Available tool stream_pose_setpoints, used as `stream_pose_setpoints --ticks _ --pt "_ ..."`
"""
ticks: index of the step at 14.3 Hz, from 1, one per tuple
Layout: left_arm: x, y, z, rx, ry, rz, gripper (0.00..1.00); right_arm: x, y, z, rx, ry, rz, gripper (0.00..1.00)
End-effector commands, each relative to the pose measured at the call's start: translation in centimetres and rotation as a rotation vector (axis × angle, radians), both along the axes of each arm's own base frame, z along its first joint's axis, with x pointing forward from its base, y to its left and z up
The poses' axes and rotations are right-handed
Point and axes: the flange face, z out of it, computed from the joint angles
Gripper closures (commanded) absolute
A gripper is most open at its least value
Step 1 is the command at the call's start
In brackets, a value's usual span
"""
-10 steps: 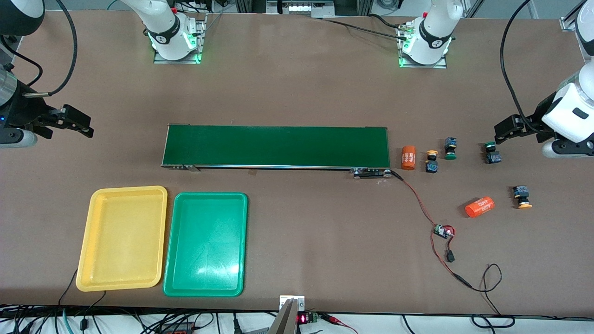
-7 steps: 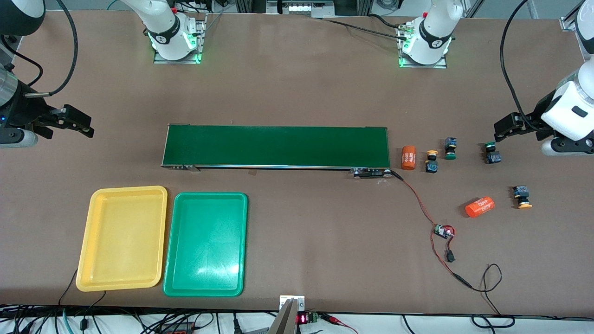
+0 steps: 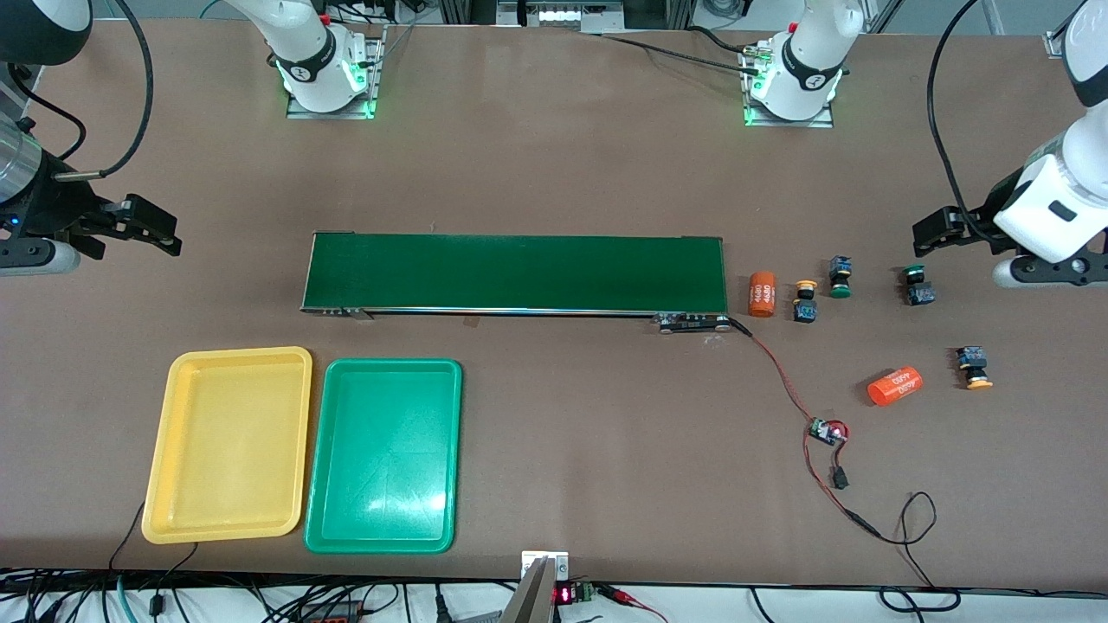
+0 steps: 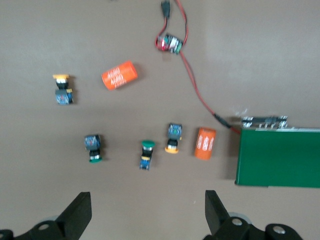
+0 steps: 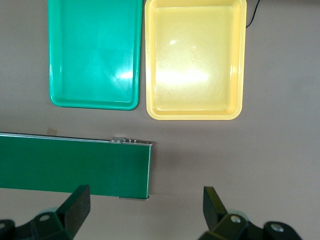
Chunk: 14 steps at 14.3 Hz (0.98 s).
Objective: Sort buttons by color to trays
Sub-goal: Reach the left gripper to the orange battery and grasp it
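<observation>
Four buttons lie at the left arm's end of the table: a yellow-capped one [image 3: 805, 303] and a green-capped one [image 3: 839, 277] next to the conveyor's end, a second green one [image 3: 916, 285], and a second yellow one [image 3: 975, 367] nearest the front camera. All four show in the left wrist view: yellow [image 4: 173, 138], green [image 4: 146, 154], green [image 4: 93, 148], yellow [image 4: 62, 90]. My left gripper [image 3: 939, 229] [image 4: 146, 215] is open and empty, over bare table beside the green buttons. My right gripper [image 3: 151, 229] [image 5: 145, 210] is open and empty, over bare table off the conveyor's other end. The yellow tray [image 3: 229, 446] [image 5: 195, 60] and green tray [image 3: 383, 456] [image 5: 95, 55] lie empty side by side.
A long dark-green conveyor belt [image 3: 515, 273] crosses the table's middle. Two orange cylinders with white print lie among the buttons, one [image 3: 762, 294] by the belt's end, one [image 3: 895, 386] nearer the front camera. A red-black wire with a small circuit board [image 3: 827, 430] runs from the belt.
My left gripper has drifted a little toward the robots' bases and toward the conveyor's end of the table. My right gripper has shifted slightly toward the conveyor. Buttons and trays have not moved.
</observation>
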Motion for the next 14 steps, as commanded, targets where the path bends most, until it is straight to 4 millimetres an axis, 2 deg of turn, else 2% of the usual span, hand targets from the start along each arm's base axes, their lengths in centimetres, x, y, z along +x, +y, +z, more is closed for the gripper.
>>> stream_pose_setpoints --ticks 1,2,4,5,8,10,12,14 --pt "1.8 1.1 -5.0 -0.005 0.087 0.026 0.00 -0.2 0.1 0.3 -0.013 -0.002 0.008 0.00" --pt "3.2 1.2 -7.7 -0.009 0.095 0.024 0.00 -0.2 0.0 0.2 -0.013 0.000 0.006 0.00" --pt "4.6 3.0 -12.1 -0.030 0.122 0.043 0.00 -0.2 -0.1 0.1 -0.013 0.001 0.008 0.00" --pt "4.9 3.1 -13.0 -0.033 0.126 0.043 0.00 -0.2 -0.1 0.1 -0.013 0.001 0.008 0.00" --pt "5.2 2.4 -13.8 -0.022 0.132 0.026 0.00 -0.2 -0.3 0.2 -0.013 0.000 0.006 0.00" --pt "7.0 2.3 -15.8 -0.022 0.097 0.022 0.00 -0.2 -0.3 0.2 -0.013 0.001 0.005 0.00" --pt "8.9 3.7 -18.5 -0.043 0.106 0.048 0.00 -0.2 -0.3 0.2 -0.013 0.001 0.006 0.00" --pt "10.2 4.4 -19.4 -0.049 0.099 0.009 0.00 -0.2 -0.3 0.1 -0.013 0.003 0.006 0.00"
